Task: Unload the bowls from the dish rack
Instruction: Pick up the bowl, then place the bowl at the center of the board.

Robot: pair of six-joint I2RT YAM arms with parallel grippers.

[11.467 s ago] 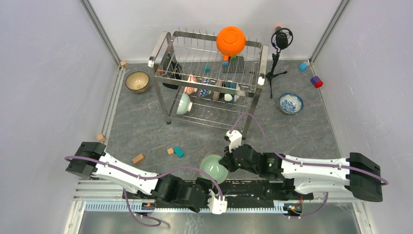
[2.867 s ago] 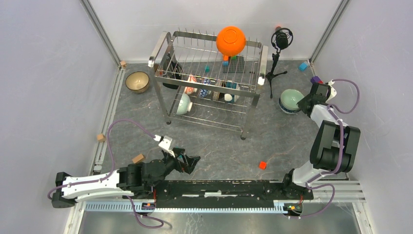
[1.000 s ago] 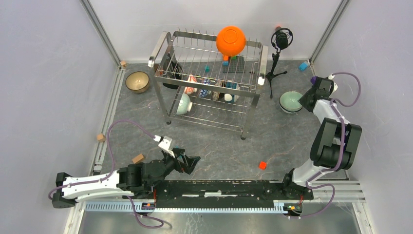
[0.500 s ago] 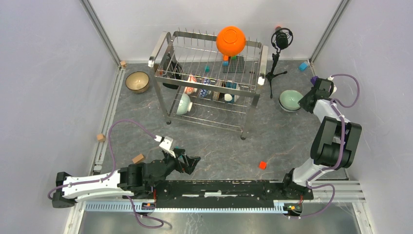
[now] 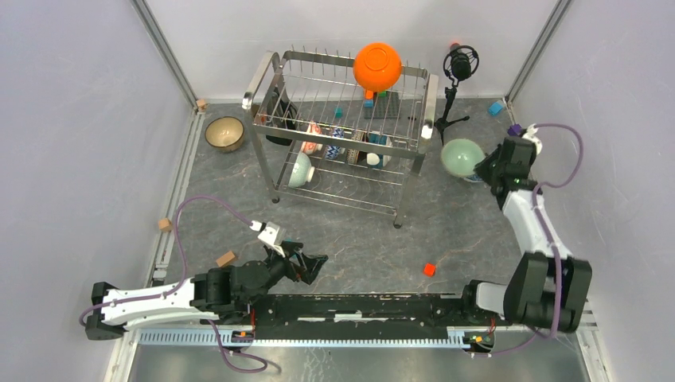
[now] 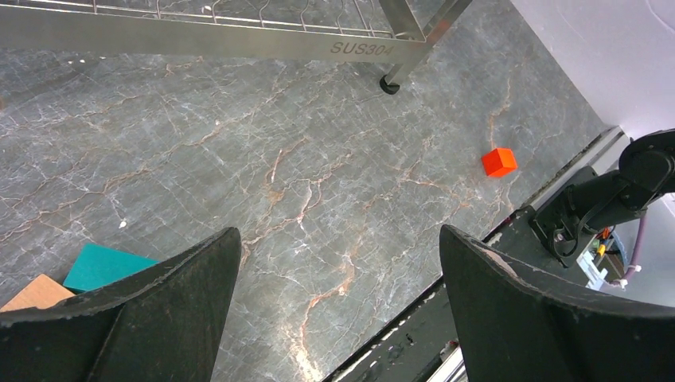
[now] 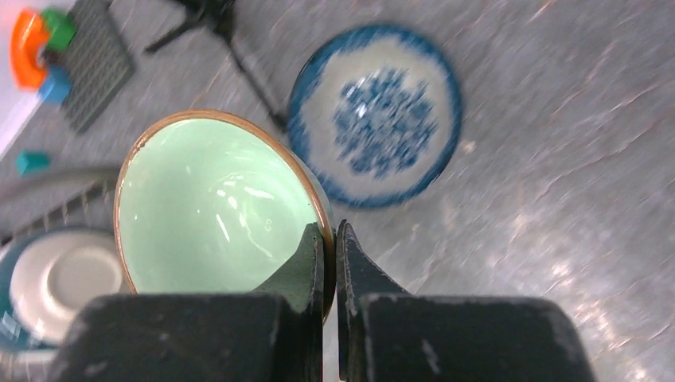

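The steel dish rack (image 5: pixel 259 83) stands at the back. An orange bowl (image 5: pixel 377 66) sits on its top tier, and a pale green bowl (image 5: pixel 300 169) and patterned bowls (image 5: pixel 334 142) stand lower down. My right gripper (image 5: pixel 484 165) is shut on the rim of another pale green bowl (image 5: pixel 461 155), held tilted above the table right of the rack. In the right wrist view that green bowl (image 7: pixel 215 207) has its rim pinched by the right gripper (image 7: pixel 330 231), above a blue-and-white bowl (image 7: pixel 378 127) on the table. My left gripper (image 5: pixel 314 264) is open over bare table, as the left wrist view shows the gripper (image 6: pixel 338 235).
A brown-gold bowl (image 5: pixel 224 133) sits left of the rack. A black microphone stand (image 5: pixel 455 87) stands right of the rack, behind the held bowl. Small blocks lie about: red (image 5: pixel 429 269), brown (image 5: pixel 226 259), blue (image 5: pixel 496 107), teal (image 6: pixel 103 267). The rack's bottom rail (image 6: pixel 239 40) is ahead of the left gripper.
The right gripper has shut on the green bowl's rim and lifted it off the blue-and-white bowl, swinging it left toward the rack. The left arm has turned and opened its gripper.
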